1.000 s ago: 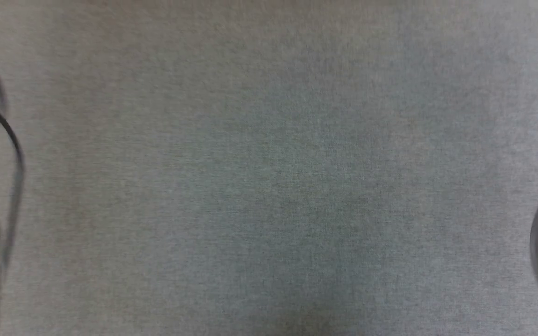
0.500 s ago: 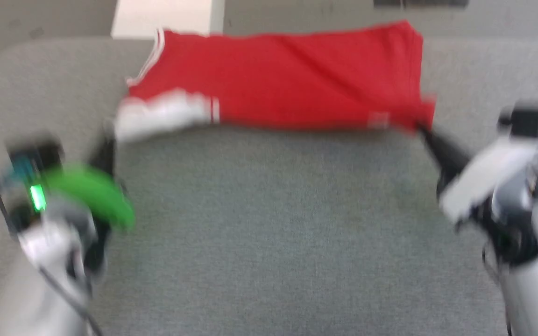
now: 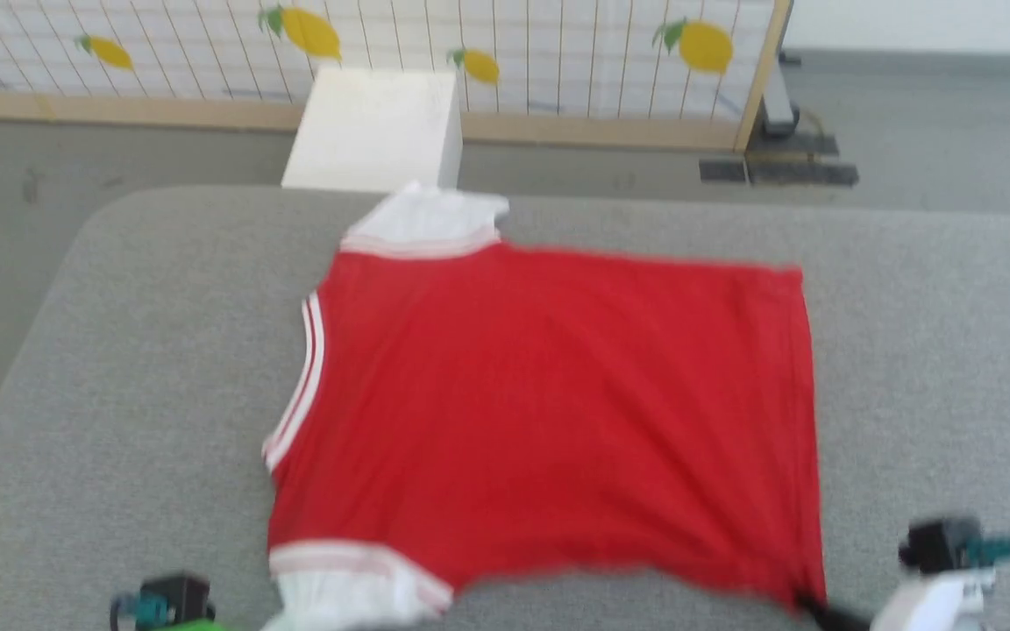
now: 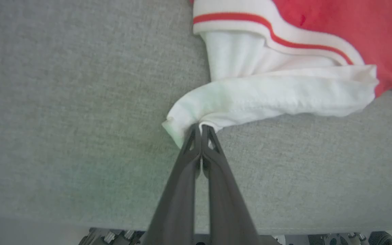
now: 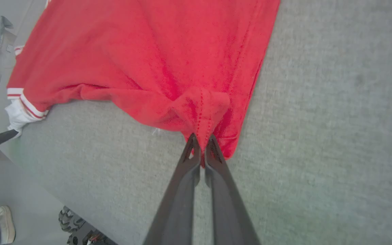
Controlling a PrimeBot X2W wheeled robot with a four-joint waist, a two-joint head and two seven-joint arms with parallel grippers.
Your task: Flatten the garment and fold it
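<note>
Both grip garment (image 3: 558,412): left pincer (image 4: 201,127) white sleeve (image 4: 267,92), right pincer (image 5: 201,137) hem corner (image 5: 202,105); collar (image 3: 295,403) points left.

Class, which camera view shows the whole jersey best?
The head view: the jersey lies spread, nearly whole. The left wrist view gives its white sleeve end in shut jaws; the right wrist view, a bunched red corner, likewise gripped.

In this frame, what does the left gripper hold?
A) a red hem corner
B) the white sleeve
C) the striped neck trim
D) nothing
B: in the left wrist view the left gripper is shut on the jersey at its white sleeve.
</note>
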